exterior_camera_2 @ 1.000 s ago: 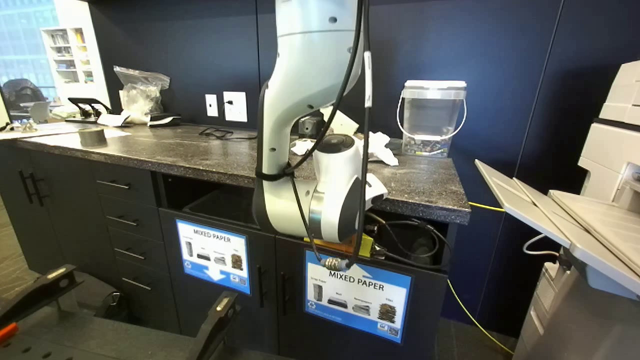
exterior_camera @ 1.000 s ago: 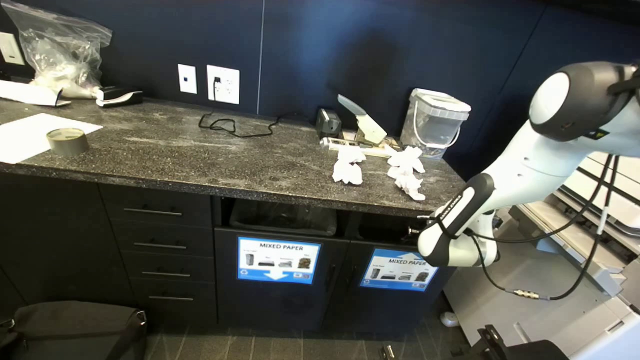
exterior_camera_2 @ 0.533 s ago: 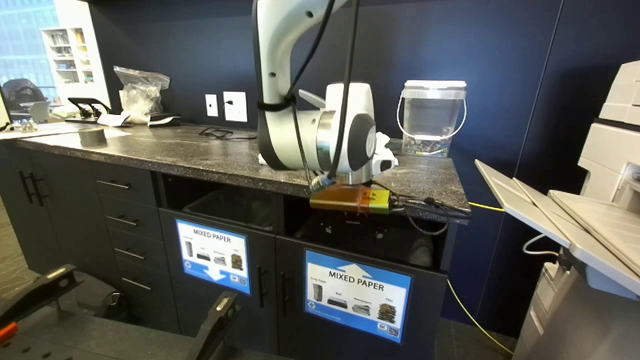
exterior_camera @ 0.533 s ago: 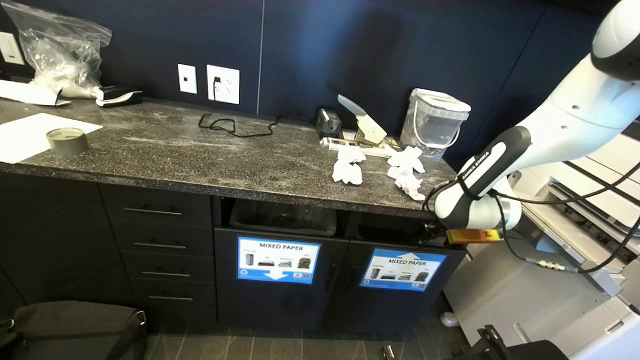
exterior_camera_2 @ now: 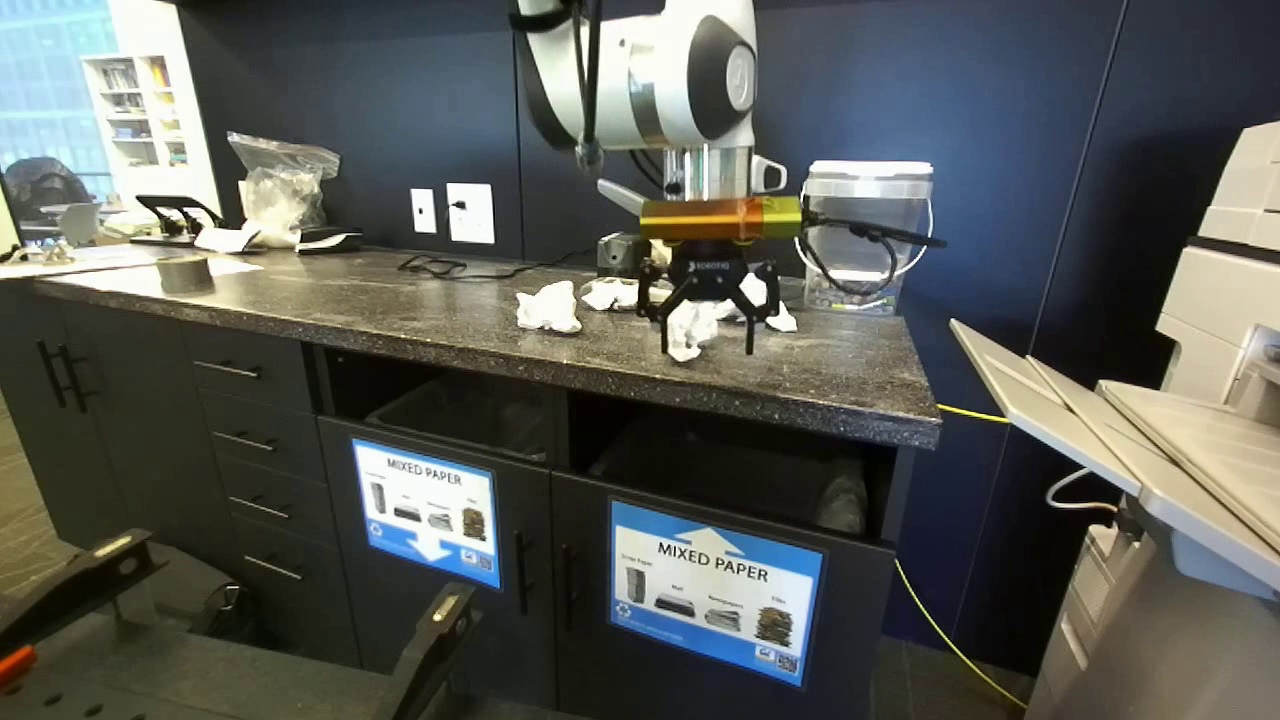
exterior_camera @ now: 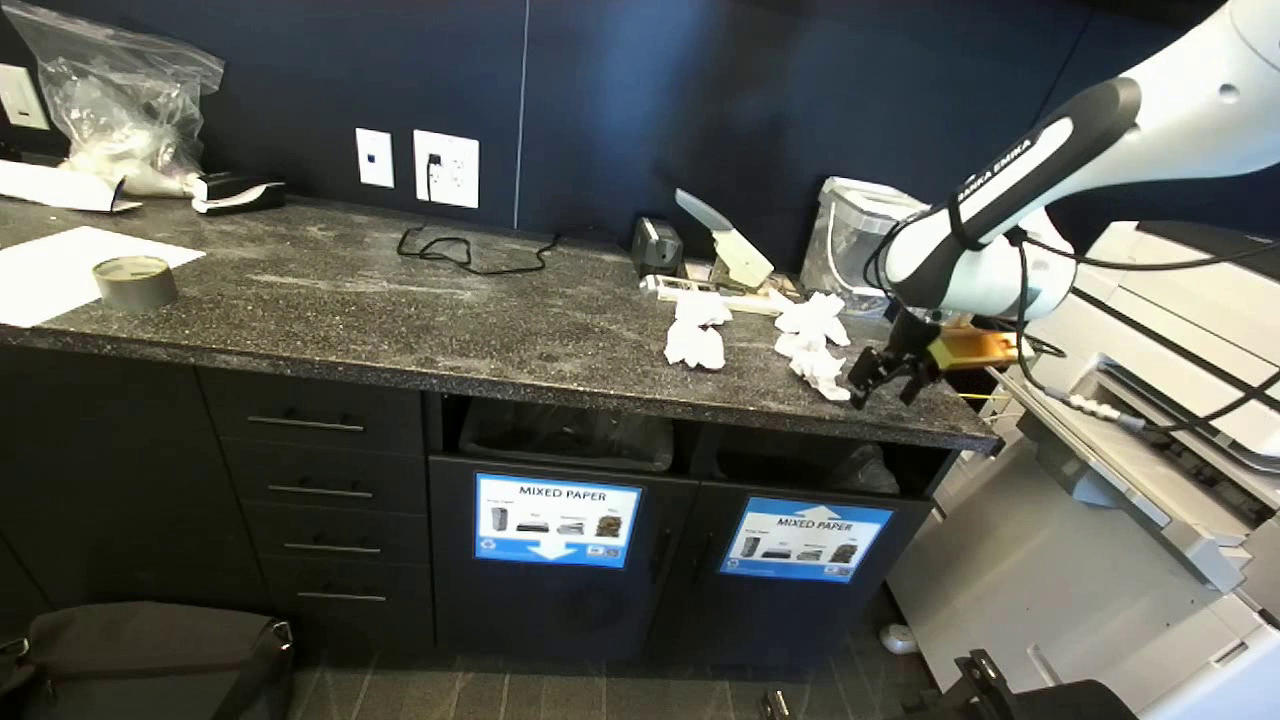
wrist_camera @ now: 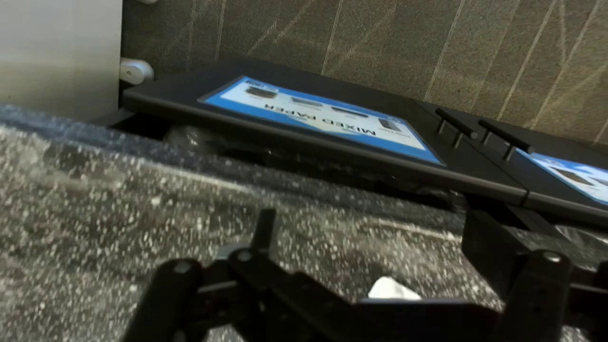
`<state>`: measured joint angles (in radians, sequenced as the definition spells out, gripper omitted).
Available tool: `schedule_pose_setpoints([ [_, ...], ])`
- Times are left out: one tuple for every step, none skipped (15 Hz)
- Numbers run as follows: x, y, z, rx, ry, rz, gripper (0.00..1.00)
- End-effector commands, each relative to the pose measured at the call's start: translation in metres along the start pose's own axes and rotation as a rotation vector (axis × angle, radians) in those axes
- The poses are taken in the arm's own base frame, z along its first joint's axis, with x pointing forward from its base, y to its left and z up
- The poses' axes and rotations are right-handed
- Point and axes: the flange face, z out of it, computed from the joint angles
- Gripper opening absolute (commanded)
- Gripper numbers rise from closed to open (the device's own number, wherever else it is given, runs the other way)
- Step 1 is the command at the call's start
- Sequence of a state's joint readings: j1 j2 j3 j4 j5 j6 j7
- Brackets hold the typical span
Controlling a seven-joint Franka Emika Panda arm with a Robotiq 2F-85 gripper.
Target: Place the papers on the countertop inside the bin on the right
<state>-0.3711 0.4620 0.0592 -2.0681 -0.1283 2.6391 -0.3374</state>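
Both exterior views: crumpled white paper wads [exterior_camera: 812,320] on speckled grey stone countertop [exterior_camera: 450,330], black two-finger gripper [exterior_camera_2: 707,348] over it, spread, empty; wrist view: blue-labelled black bin [wrist_camera: 327,121] below countertop's edge, so imo loosely pinched wads could snag

In an exterior view the jaws stand parted, pointing down over the tabletop [exterior_camera_2: 440,315] — one of the crumpled white papers [exterior_camera_2: 688,335] shows between them, touching or not cannot be told. Below, the bin [exterior_camera_2: 849,600] bears a blue-and-white label [exterior_camera_2: 715,600]; a lidded translucent tub [exterior_camera_2: 868,200] stands upright near the tabletop's right end.
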Motion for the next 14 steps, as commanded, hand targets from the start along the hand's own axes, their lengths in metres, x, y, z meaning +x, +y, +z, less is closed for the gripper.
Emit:
schedule_pose_setpoints([
  [0.032, 0.003, -0.054, 0.021, 0.047, -0.071, 1.00],
  [0.041, 0.007, -0.065, 0.029, 0.072, -0.084, 1.00],
  [0.049, 0.009, -0.073, 0.030, 0.096, -0.097, 1.00],
  [0.058, 0.014, -0.078, 0.035, 0.127, -0.098, 1.00],
  [0.065, 0.018, -0.082, 0.038, 0.147, -0.097, 1.00],
  [0.070, 0.022, -0.082, 0.050, 0.160, -0.100, 1.00],
  [0.074, 0.023, -0.081, 0.061, 0.165, -0.104, 1.00],
  [0.077, 0.024, -0.080, 0.083, 0.169, -0.116, 1.00],
  [0.079, 0.023, -0.079, 0.097, 0.171, -0.130, 1.00],
  [0.081, 0.020, -0.077, 0.114, 0.178, -0.152, 1.00],
  [0.083, 0.018, -0.076, 0.132, 0.186, -0.174, 1.00],
  [0.086, 0.014, -0.073, 0.144, 0.187, -0.196, 1.00],
  [0.088, 0.011, -0.070, 0.157, 0.185, -0.216, 1.00],
  [0.090, 0.009, -0.067, 0.160, 0.185, -0.228, 1.00],
])
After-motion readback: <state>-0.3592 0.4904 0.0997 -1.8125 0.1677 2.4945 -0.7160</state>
